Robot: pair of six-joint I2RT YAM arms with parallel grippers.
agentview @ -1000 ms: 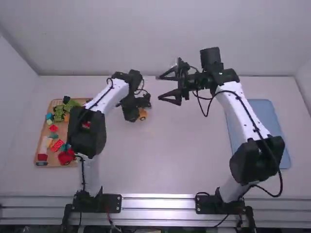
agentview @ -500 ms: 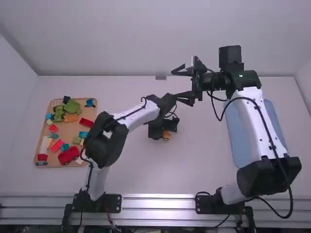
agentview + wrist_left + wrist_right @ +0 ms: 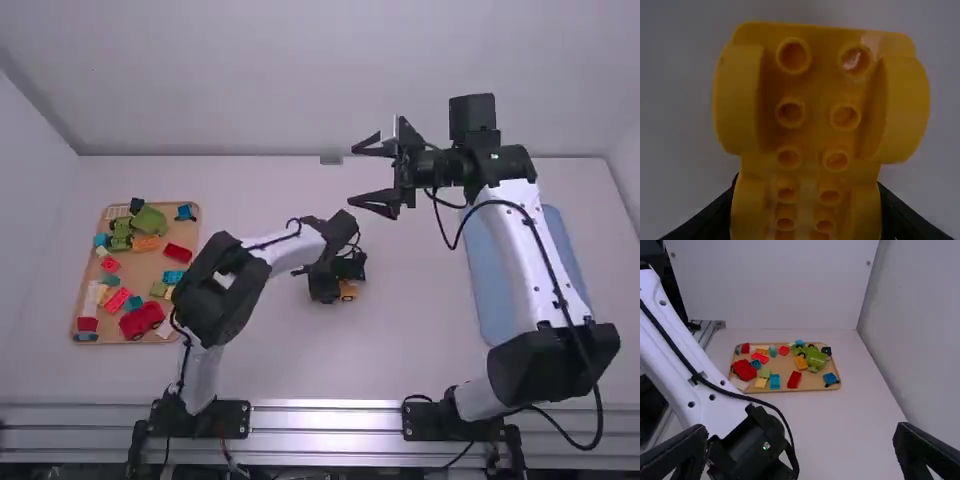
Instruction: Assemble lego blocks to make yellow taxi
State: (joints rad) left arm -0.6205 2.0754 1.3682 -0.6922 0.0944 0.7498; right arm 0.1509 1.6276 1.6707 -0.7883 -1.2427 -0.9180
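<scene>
Over the middle of the table in the high view, my left gripper (image 3: 338,284) holds a yellow-orange car-body piece (image 3: 348,291). In the left wrist view the yellow piece (image 3: 815,100) shows its hollow tubes and rounded side arches, and my left gripper (image 3: 806,215) is shut on it, one dark finger on either side. Farther from the bases stands my right gripper (image 3: 372,175), fingers wide apart and pointing left, with nothing between them. The right wrist view also has my right gripper (image 3: 802,437) open.
A wooden tray (image 3: 205,235) at the left carries red, green, blue and orange blocks, among them a red car piece (image 3: 141,320). A blue tray (image 3: 487,290) lies at the right, partly behind the right arm. The left arm (image 3: 685,355) crosses the right wrist view.
My left gripper has moved right and toward the bases with the yellow piece, uncovering the wooden tray. My right gripper shifted a little to the right, then stayed still.
</scene>
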